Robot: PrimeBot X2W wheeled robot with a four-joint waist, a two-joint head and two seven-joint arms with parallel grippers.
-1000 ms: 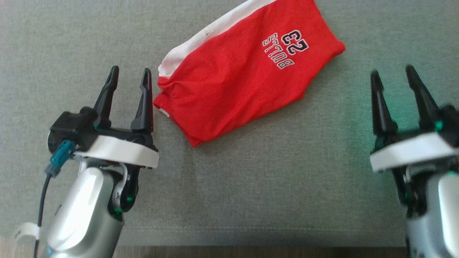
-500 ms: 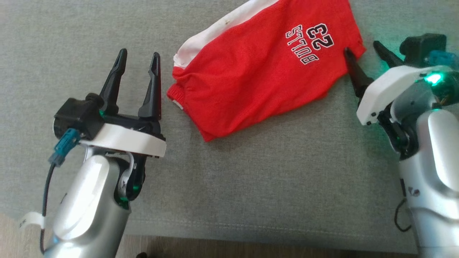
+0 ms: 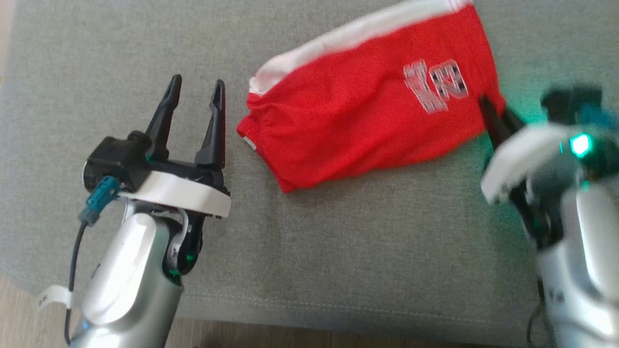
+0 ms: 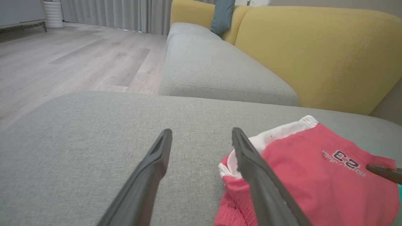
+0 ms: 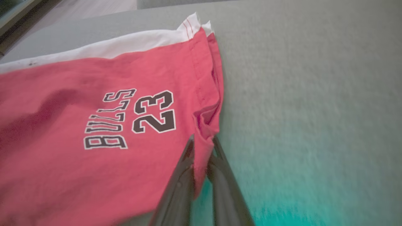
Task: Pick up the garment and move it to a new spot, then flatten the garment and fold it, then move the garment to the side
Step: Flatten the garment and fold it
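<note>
The garment (image 3: pixel 367 121) is a pair of red shorts with a white side stripe and black "BULLS 23" print, lying folded on the grey sofa cushion (image 3: pixel 338 251). My right gripper (image 5: pixel 203 141) is shut on the garment's (image 5: pixel 94 125) hem corner, red cloth pinched between its fingers; it shows blurred at the garment's right corner in the head view (image 3: pixel 493 111). My left gripper (image 3: pixel 196 84) stands open just left of the waistband end, nothing between its fingers. In the left wrist view its right finger (image 4: pixel 251 157) overlaps the garment's (image 4: pixel 314 179) white edge.
The grey cushion's front seam runs along the bottom, wood floor (image 3: pixel 19 299) below it. A yellow sofa back (image 4: pixel 314 53), a second grey seat cushion (image 4: pixel 216 72) and a teal pillow (image 4: pixel 221 15) lie beyond in the left wrist view.
My right gripper swung in from the lower right to the garment's right corner and closed on it. The head camera shifted. My left gripper stayed open.
</note>
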